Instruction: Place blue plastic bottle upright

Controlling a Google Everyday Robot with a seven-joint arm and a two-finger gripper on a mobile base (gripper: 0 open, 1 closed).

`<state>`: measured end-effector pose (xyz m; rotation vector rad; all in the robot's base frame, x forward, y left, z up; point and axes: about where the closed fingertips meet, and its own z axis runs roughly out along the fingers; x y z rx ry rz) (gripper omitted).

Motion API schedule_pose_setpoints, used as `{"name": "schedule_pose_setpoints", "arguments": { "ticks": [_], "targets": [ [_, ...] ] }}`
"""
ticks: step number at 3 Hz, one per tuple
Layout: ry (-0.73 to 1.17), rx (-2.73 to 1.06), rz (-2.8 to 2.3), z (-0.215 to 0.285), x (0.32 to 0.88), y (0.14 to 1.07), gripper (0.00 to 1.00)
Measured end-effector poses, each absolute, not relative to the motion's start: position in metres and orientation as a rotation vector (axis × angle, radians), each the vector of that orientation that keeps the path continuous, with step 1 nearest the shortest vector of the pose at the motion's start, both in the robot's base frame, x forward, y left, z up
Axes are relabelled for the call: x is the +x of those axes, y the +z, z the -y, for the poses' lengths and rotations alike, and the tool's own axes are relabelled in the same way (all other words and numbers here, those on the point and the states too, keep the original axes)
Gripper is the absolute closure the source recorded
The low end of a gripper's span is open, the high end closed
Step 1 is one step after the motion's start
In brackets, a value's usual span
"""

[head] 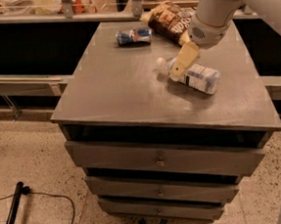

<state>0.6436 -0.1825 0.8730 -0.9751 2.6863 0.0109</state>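
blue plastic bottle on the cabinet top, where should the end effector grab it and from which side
Probably the neck end just behind the white cap, coming from above: the blue plastic bottle lies on its side on the cabinet top, and the end effector hangs right over that end.
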Motion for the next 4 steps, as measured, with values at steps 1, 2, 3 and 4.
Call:
{"name": "schedule_pose_setpoints", "arguments": {
  "ticks": [1,2,3,4],
  "targets": [
    [0.016,-0.910,-2.703,0.186,0.650,0.862,0.00],
    [0.024,-0.872,-2.718,0.184,0.658,0.853,0.00],
    [0.034,-0.981,-2.722,0.171,0.663,0.841,0.00],
    [0.081,-1.192,-2.714,0.154,0.661,0.828,0.00]
  ]
}}
